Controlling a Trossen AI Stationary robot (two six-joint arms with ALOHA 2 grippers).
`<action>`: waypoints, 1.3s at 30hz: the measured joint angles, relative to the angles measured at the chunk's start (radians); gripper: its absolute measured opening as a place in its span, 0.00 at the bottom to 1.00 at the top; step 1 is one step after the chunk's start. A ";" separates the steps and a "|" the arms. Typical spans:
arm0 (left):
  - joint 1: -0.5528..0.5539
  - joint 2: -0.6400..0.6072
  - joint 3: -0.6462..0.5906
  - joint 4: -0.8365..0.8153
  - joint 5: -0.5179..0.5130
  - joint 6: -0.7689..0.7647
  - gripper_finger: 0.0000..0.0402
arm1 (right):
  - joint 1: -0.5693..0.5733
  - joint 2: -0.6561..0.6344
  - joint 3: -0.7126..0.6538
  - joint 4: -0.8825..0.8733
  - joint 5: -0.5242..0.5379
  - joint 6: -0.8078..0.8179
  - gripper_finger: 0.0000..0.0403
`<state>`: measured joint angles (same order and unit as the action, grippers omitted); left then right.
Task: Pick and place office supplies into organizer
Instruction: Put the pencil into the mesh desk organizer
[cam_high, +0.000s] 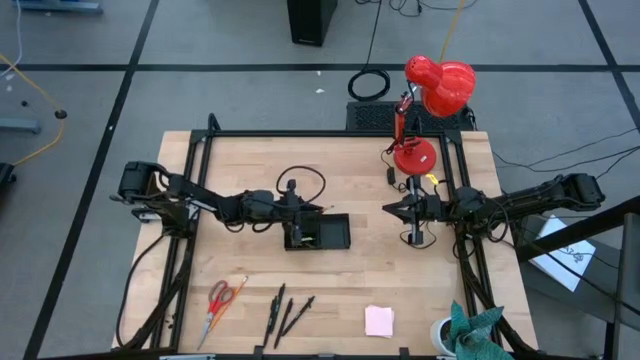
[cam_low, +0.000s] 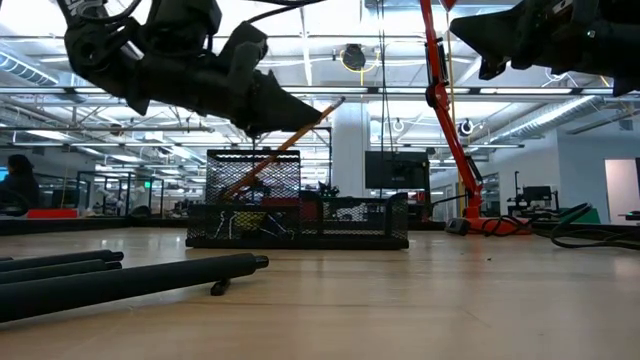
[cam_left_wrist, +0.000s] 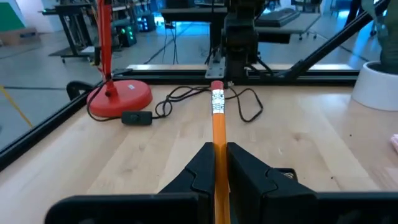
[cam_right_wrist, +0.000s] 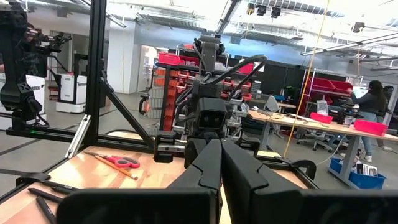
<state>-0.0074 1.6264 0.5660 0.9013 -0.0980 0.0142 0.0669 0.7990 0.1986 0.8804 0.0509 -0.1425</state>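
Note:
My left gripper (cam_high: 303, 209) hangs over the black organizer (cam_high: 330, 233), shut on an orange pencil (cam_left_wrist: 218, 118). In the low view the pencil (cam_low: 318, 116) slants down into the organizer's tall mesh compartment (cam_low: 250, 190). My right gripper (cam_high: 388, 208) waits shut and empty above the table's right half, right of the organizer. Red-handled scissors (cam_high: 220, 298), black pens (cam_high: 285, 312) and a pink note pad (cam_high: 379, 320) lie along the near edge. My left gripper pinches the pencil's shaft (cam_left_wrist: 219, 142) between its two fingers, coming almost level from the table's left. The eraser end (cam_left_wrist: 217, 87) sticks out past the fingertips, up toward the table's right. The lower end (cam_low: 232, 190) shows through the tall compartment's mesh.
A red desk lamp (cam_high: 438, 85) stands on its base (cam_high: 413, 156) at the far right, its cord (cam_left_wrist: 186, 96) lying on the wood. A white cup with teal cloth (cam_high: 462, 330) sits at the near right corner. Bare wood lies between the organizer and the supplies.

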 joint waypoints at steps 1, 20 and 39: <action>-0.003 0.000 -0.008 0.019 -0.004 -0.004 0.09 | 0.000 0.000 0.000 0.001 0.000 0.000 0.01; -0.042 0.029 -0.146 0.405 -0.039 0.010 0.09 | 0.000 0.000 0.000 0.033 0.000 0.012 0.01; -0.038 0.132 -0.145 0.520 -0.040 0.059 0.09 | 0.000 0.000 0.000 0.035 0.000 0.021 0.01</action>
<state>-0.0452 1.7587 0.4207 1.4212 -0.1383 0.0734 0.0669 0.7986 0.1986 0.9157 0.0505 -0.1217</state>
